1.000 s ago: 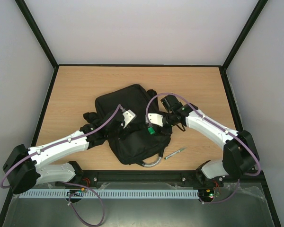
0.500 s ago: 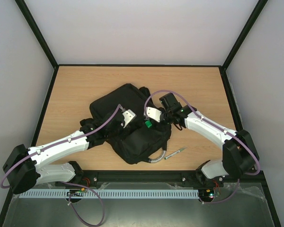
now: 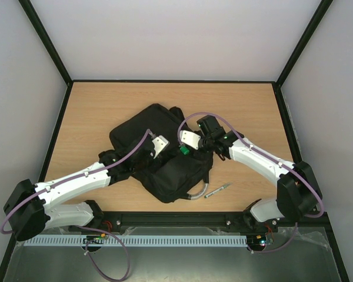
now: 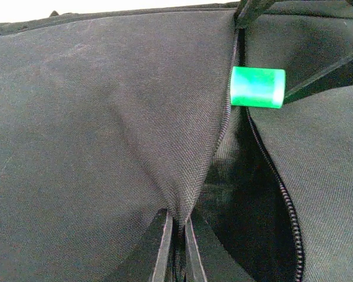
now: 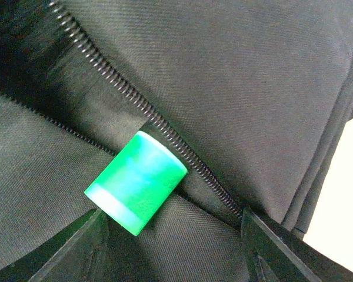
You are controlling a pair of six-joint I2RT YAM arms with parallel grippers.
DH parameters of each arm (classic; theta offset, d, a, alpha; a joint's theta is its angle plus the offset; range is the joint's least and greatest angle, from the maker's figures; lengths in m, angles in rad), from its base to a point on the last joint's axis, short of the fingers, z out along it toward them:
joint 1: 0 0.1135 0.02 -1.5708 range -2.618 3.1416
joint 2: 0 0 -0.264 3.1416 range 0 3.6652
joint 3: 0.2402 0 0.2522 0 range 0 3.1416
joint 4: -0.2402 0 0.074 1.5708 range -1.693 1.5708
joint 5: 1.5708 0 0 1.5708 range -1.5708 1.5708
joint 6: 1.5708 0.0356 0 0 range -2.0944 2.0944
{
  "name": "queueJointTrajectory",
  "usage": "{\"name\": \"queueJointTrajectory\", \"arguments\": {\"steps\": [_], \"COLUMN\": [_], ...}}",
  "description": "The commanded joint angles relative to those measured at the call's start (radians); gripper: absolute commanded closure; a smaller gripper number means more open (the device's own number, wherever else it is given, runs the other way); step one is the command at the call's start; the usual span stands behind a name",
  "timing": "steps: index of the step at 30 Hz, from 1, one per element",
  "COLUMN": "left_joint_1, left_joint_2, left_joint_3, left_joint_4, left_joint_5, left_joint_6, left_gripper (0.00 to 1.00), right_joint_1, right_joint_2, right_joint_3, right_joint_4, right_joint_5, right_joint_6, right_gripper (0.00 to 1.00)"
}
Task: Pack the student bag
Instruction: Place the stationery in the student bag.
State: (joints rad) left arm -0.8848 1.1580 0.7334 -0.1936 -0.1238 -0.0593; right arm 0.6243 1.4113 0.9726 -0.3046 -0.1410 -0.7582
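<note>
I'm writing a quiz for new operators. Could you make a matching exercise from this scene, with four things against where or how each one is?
Things:
1. green cylinder
2. pen
3. left gripper
4. grey loop handle

Places or states:
A. lying on the table, right of the student bag
B. pinching a fold of bag fabric
C. at the open zip
D. curving out at the bag's near edge

Pairs: 1-C, 2-A, 3-B, 4-D

Student bag [image 3: 129, 130] — one; green cylinder [image 3: 184, 151] — one; pen [image 3: 217, 190] — one
</note>
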Motion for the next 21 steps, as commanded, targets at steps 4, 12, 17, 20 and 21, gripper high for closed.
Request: {"name": "queueJointTrajectory", "arguments": {"steps": [4, 12, 17, 20, 21], "left_joint_1": [-0.003, -0.003, -0.003, -0.003, -0.002], "left_joint_2": [-0.032, -0.036, -0.037, -0.032, -0.032], "left_joint_3": [0.004, 0.003, 0.003, 0.005, 0.004], "left_joint_4": [0.037, 0.037, 0.037, 0.036, 0.036], "left_joint_5": [0.024, 0.021, 0.024, 0.026, 0.026], "left_joint_6": [0.011, 0.01, 0.01, 0.01, 0.01], "left_gripper": [0.96, 0.96, 0.96, 0.96, 0.96], "right_joint_1": [-0.005, 0.004, 0.004, 0.005, 0.006], "right_joint_2": [0.039, 0.011, 0.004, 0.017, 0.021], "right_joint_3": [0.075, 0.095, 0.073, 0.078, 0.077], "right_joint_4": [0.09, -0.025, -0.019, -0.053, -0.048], "right_joint_5": [0.086, 0.012, 0.04, -0.007, -0.012], "right_joint_6": [0.07, -0.011, -0.045, -0.098, -0.105], "right_gripper": [0.38, 0.38, 0.35, 0.31, 0.3]}}
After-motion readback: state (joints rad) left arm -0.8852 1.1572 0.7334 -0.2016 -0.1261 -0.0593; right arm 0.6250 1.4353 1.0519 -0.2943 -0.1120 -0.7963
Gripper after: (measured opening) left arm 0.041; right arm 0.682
